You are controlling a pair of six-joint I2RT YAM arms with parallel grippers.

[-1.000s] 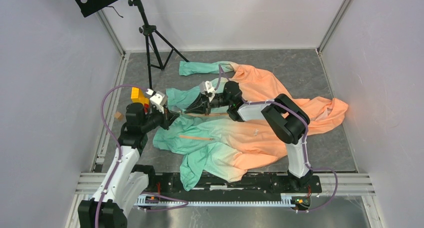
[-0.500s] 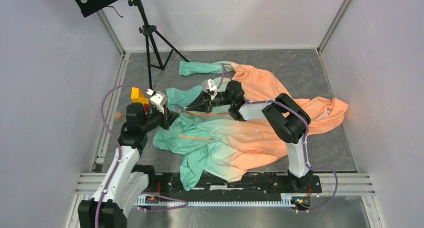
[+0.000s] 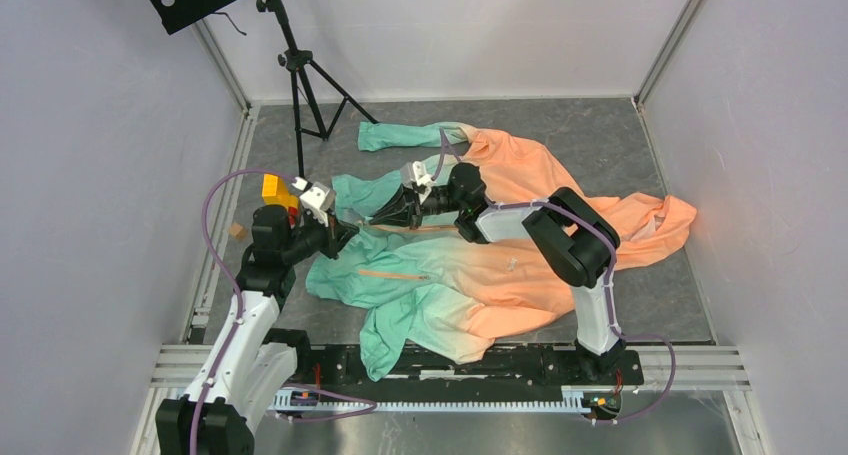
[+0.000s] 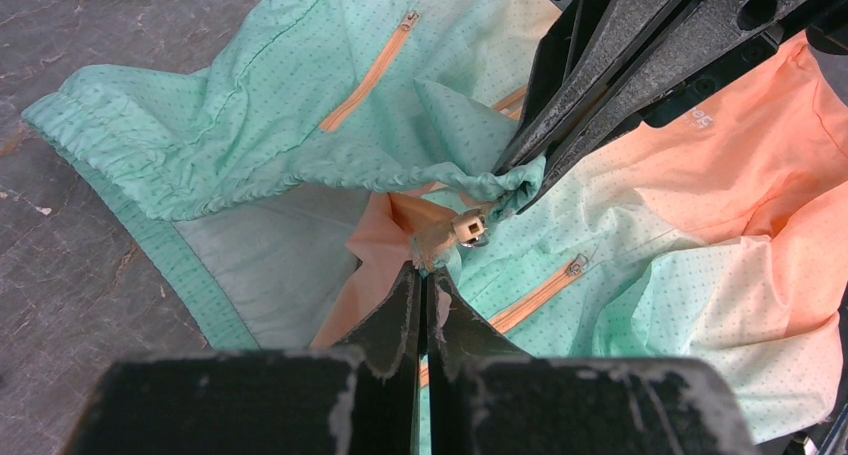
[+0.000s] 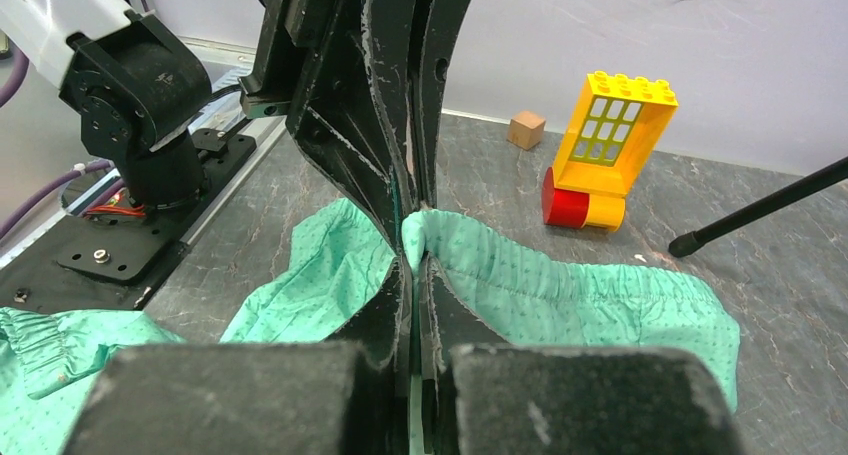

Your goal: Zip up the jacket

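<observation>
Barely anything has shifted since half a second ago: the right hand (image 3: 378,218) is still over the jacket (image 3: 480,275), and the left hand (image 3: 348,229) sits where it was. The jacket lies spread on the table (image 3: 600,135), mint end toward the left arm, peach end toward the right wall (its front open at the hem). Both hands meet at the jacket's mint hem.

The left wrist view shows what the overhead view cannot. The left hand's fingers (image 4: 395,315) are pressed together on the orange zip edge, with a metal slider (image 4: 467,227) just past their tips. The right hand's tips clamp bunched hem beside it.

The right wrist view shows its own fingers closed on a green hem fold (image 5: 560,275). Beyond the jacket stand a yellow block (image 5: 610,135) and a wooden cube (image 5: 526,130).
</observation>
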